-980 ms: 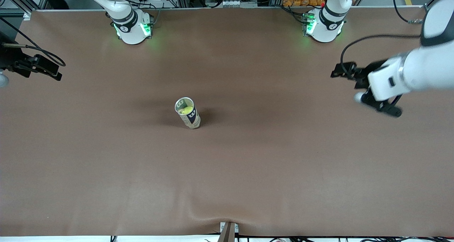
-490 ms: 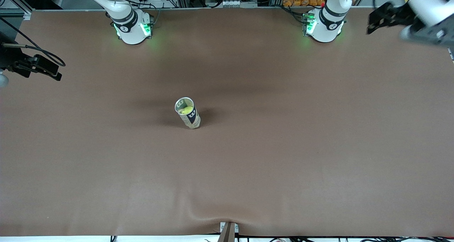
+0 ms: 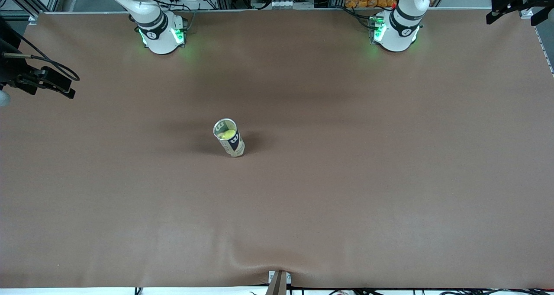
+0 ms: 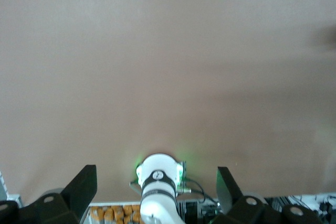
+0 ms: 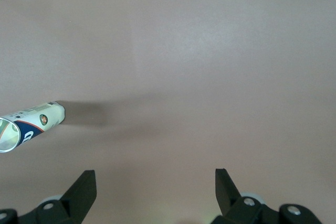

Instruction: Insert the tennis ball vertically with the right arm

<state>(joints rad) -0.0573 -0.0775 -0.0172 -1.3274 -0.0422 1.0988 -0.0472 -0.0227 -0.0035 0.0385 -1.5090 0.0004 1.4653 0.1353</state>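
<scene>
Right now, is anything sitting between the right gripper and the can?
Nothing visible. The can stands upright alone mid-table with a tennis ball already inside. The right gripper is open and empty over bare table at the right arm's end.

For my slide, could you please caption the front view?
Upright tennis ball can holding a tennis ball mid-table; open left gripper and right gripper are at opposite ends.

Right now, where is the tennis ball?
In the front view the ball sits inside the open can, which stands upright near the middle of the table, somewhat toward the right arm's end.
</scene>
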